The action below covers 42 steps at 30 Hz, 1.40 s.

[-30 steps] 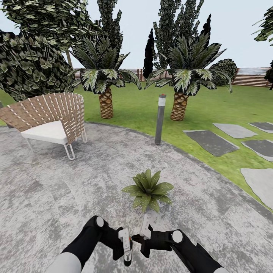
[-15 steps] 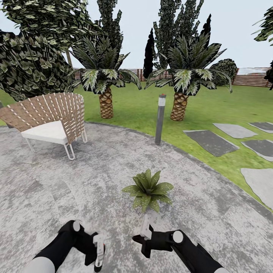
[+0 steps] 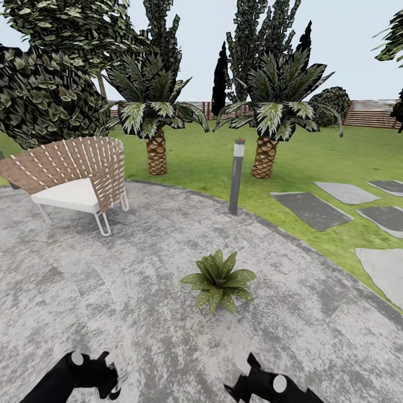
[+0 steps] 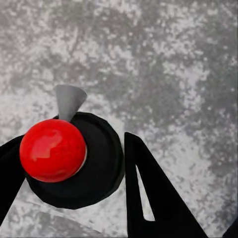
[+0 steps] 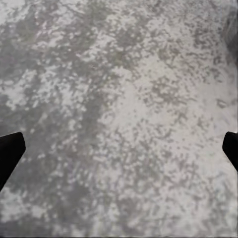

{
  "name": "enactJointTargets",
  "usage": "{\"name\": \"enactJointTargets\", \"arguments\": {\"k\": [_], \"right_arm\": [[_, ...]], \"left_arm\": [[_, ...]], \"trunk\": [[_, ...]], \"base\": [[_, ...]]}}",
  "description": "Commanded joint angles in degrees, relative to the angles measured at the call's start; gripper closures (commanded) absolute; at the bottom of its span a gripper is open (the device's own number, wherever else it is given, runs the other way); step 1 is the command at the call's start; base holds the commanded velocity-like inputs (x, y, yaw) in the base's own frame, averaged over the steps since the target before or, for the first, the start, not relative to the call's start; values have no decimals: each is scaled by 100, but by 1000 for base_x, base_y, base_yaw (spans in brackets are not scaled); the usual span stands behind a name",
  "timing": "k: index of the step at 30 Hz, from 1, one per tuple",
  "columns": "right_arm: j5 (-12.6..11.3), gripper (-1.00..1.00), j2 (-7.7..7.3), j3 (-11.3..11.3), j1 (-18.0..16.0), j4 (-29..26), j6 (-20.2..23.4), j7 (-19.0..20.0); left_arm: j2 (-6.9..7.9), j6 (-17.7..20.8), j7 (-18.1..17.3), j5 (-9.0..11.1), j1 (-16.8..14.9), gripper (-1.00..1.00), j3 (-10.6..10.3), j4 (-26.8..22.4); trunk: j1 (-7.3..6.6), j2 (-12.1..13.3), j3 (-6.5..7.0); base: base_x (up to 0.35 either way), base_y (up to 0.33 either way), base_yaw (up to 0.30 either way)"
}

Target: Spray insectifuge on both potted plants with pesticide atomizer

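A potted plant (image 3: 218,281), a low rosette of pale-speckled green leaves, sits on the grey stone patio (image 3: 129,280) straight ahead of me. In the left wrist view my left gripper (image 4: 69,148) is shut on the pesticide atomizer (image 4: 74,163), seen end-on as a black round body with a red knob and a grey cone nozzle. One black finger (image 4: 148,198) presses its side. My right gripper (image 5: 119,148) is open over bare stone, its fingertips (image 5: 10,153) at the picture's edges. Both arms show low in the head view, the left arm (image 3: 73,375) and the right arm (image 3: 268,387).
A woven brown chair (image 3: 78,173) with a white seat stands at the patio's back left. A grey bollard lamp (image 3: 237,176) marks the patio rim. Two palms (image 3: 157,151) (image 3: 264,157) grow on the lawn behind, stepping stones (image 3: 310,210) lie to the right, and a wooden fence (image 3: 372,115) runs behind.
Both arms have pulled down and back toward me. The left one also swung left with the atomizer, so the grippers have dropped to the head view's lower edge. The plant has not moved.
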Motion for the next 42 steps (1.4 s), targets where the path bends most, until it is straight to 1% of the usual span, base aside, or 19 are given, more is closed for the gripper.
{"name": "enactJointTargets", "arguments": {"k": [1, 2, 3, 4, 5, 6, 7, 8, 9, 10, 11, 13, 15, 16, 19, 28, 32, 39, 42], "right_arm": [[42, -100, 11, -4, -3, 314, -157, -313], [17, -100, 21, -4, 1, 571, -308, -570], [-174, -100, 33, -3, 8, 977, -614, -987], [-404, -100, 39, -3, 13, 1216, -807, -1252], [-703, -100, 42, -3, 18, 1413, -975, -1500], [-1230, -100, 45, -3, 25, 1630, -1181, -1812], [-1742, -100, 42, -3, 30, 1772, -1325, -2024], [-2043, -100, 36, -3, 33, 1841, -1396, -2108], [-2407, -100, 11, -3, 41, 1908, -1469, -2183], [-2607, -100, -14, -3, 45, 1934, -1497, -2213], [-2890, -100, -66, -3, 49, 1975, -1526, -2277], [-3258, -100, -145, -3, 51, 2020, -1539, -2454], [-3589, -100, -190, 7, 52, 2043, -1539, -2601], [-3647, -100, -193, 11, 52, 2047, -1539, -2623], [-3697, -100, -171, 16, 52, 2050, -1536, -2641], [-3714, -100, -124, 21, 52, 2037, -1530, -2652], [-3716, -100, -121, 15, 52, 2044, -1530, -2654], [-3716, -100, -116, 15, 54, 2050, -1530, -2658], [-3716, -100, -80, 15, 95, 2051, -1530, -2661]], "left_arm": [[-63, 5, 361, 219, -4, 100, 185, 231], [-108, -1, 720, 454, -4, 100, 294, 459], [-153, -149, 1341, 872, -4, 100, 400, 830], [-173, -363, 1717, 1148, -4, 100, 442, 1047], [-184, -638, 2052, 1424, -4, 100, 473, 1250], [-186, -1072, 2501, 1850, 0, 100, 500, 1549], [-184, -1439, 2910, 2281, 2, 100, 513, 1844], [-176, -1625, 3159, 2544, 12, 100, 516, 2025], [-162, -1804, 3459, 2859, 53, 100, 516, 2218], [-157, -1874, 3598, 2999, 98, 100, 515, 2289], [-154, -1940, 3722, 3125, 173, 100, 515, 2344], [-161, -1980, 3801, 3205, 241, 100, 515, 2378], [-160, -2001, 3841, 3251, 331, 100, 514, 2400], [-162, -2004, 3843, 3260, 364, 100, 511, 2406], [-179, -2008, 3846, 3262, 395, 100, 500, 2419], [-177, -2008, 3788, 3273, 409, 100, 505, 2453], [-190, -2003, 3805, 3214, 409, 100, 466, 2453], [-185, -2008, 3835, 3233, 411, 100, 467, 2458], [-183, -2008, 3844, 3257, 423, 100, 472, 2461]], "trunk": [[-2, -2, -4], [-2, -2, -4], [-2, -2, -4], [-2, -2, -4], [-2, -2, -4], [-2, -2, -4], [-2, -2, -4], [-2, -2, -4], [-2, -2, -4], [-2, -2, -4], [-2, -2, -4], [-2, -2, -4], [-2, -2, -4], [-2, -2, -4], [-2, -2, -4], [-2, -2, -4], [-2, -2, -4], [-2, -2, -4], [-2, -2, -4]], "base": [[0, 0, 0], [0, 0, 0], [0, 0, 0], [0, 0, 0], [0, 0, 0], [0, 0, 0], [0, 0, 0], [0, 0, 0], [0, 0, 0], [0, 0, 0], [0, 0, 0], [0, 0, 0], [0, 0, 0], [0, 0, 0], [0, 0, 0], [0, 0, 0], [0, 0, 0], [0, 0, 262], [-121, 0, 279]]}}
